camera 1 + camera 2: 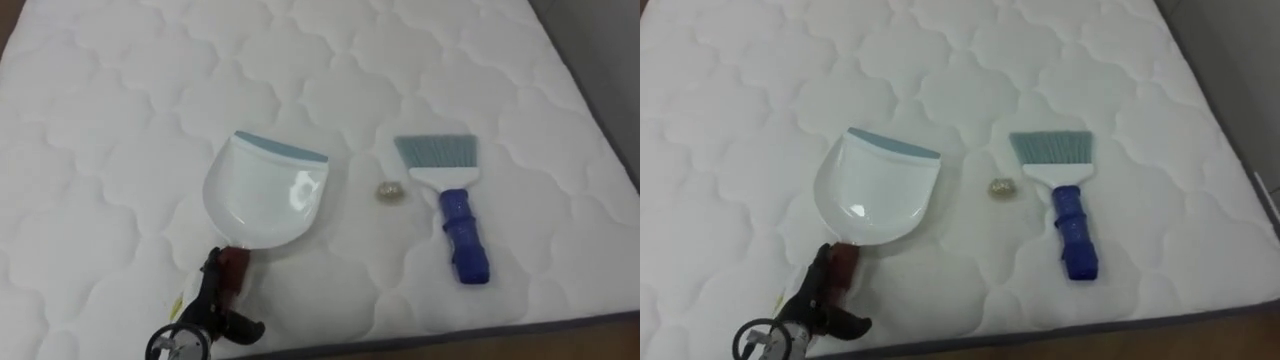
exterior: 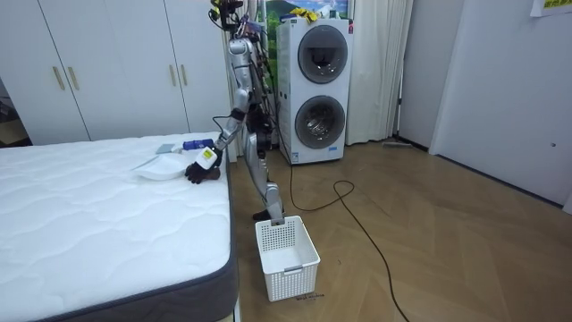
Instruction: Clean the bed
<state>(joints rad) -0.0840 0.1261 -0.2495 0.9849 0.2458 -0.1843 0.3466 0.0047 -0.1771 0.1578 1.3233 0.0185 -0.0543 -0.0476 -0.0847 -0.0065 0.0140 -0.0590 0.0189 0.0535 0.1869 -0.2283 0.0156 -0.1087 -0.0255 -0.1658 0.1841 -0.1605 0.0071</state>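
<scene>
Open at the handle of the dustpan (image 1: 265, 195), the left hand (image 1: 218, 292) rests on the bed (image 1: 120, 100), brush (image 1: 452, 205) apart.

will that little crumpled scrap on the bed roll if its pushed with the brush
The scrap looks small, crumpled and roundish, so probably light and apt to roll or skip when brushed. The quilted mattress has dimples, so it may snag in one.

- Dustpan (image 1: 265, 195) lies on the mattress (image 1: 120, 90), left, mouth far.
- Brush (image 1: 450, 205) lies right, bristles far.
- Scrap (image 1: 388, 191) lies between them.
- Basket (image 2: 286, 257) stands on the floor beside the mattress.
</scene>
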